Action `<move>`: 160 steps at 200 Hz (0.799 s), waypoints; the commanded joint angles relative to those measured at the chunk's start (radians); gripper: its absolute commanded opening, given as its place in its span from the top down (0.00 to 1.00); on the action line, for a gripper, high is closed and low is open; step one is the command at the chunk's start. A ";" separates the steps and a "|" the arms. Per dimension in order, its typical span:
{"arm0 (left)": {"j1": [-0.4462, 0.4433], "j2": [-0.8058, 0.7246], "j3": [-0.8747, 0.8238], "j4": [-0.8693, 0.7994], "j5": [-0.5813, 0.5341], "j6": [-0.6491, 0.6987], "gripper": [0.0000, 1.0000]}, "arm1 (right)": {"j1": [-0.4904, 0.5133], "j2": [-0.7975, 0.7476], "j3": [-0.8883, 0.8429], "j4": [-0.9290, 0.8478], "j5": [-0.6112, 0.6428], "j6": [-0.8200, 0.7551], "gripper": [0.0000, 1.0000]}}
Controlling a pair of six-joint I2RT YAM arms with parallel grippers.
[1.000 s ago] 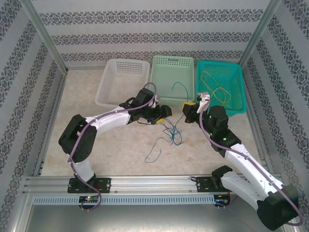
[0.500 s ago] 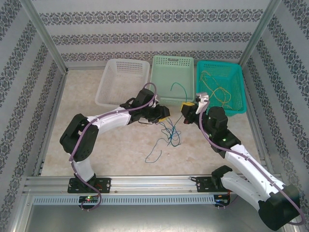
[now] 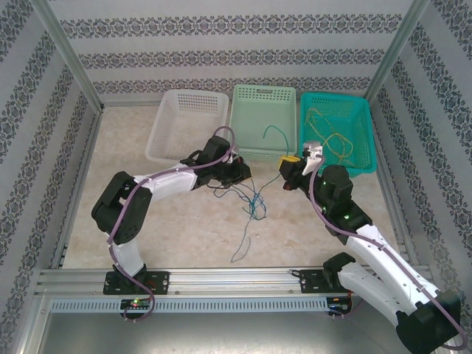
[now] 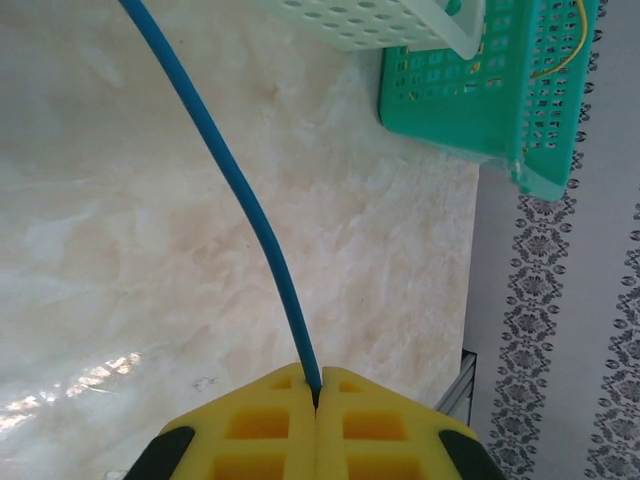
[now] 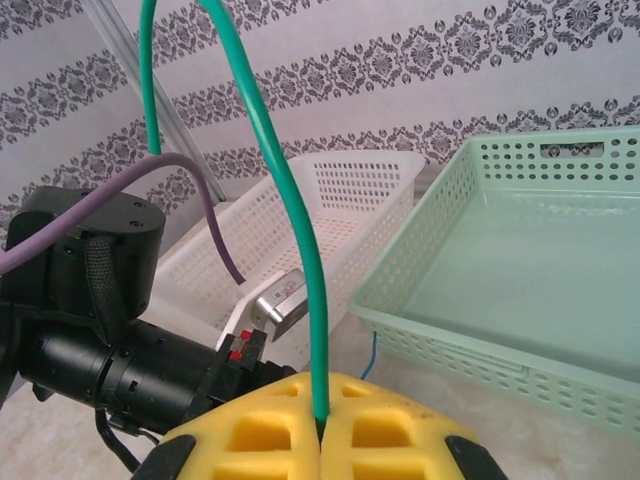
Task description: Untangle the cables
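A tangle of thin blue and green cables [image 3: 254,203] lies on the table between my two grippers. The left gripper [image 3: 241,172] is shut on a blue cable [image 4: 240,195], which runs up out of its closed yellow pads [image 4: 260,430]. On the other side, the right gripper [image 3: 284,173] is shut on a green cable [image 5: 290,210]; that wire rises from its pads [image 5: 400,440] and arcs overhead. The green cable [image 3: 276,133] loops over the light green basket. One blue tail [image 3: 237,247] trails toward the near edge. Several yellow cables [image 3: 332,139] lie in the teal basket.
Three baskets stand in a row at the back: white [image 3: 188,125], light green [image 3: 264,110], teal [image 3: 335,122]. The left arm's black wrist [image 5: 90,300] with its purple cable is close in front of the right gripper. Metal frame posts and patterned walls enclose the table.
My left gripper has closed on a blue cable from the tangle. The blue loop on the table has straightened into a long tail. The right gripper has shifted slightly.
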 commanded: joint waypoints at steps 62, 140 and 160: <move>0.109 -0.173 -0.056 -0.303 -0.336 0.281 1.00 | -0.057 -0.262 0.036 -0.115 0.342 -0.122 1.00; 0.119 -0.165 -0.029 -0.365 -0.420 0.332 1.00 | -0.058 -0.330 0.056 -0.064 0.488 -0.154 1.00; 0.118 -0.160 -0.020 -0.351 -0.380 0.328 1.00 | -0.058 -0.302 0.052 -0.071 0.450 -0.114 1.00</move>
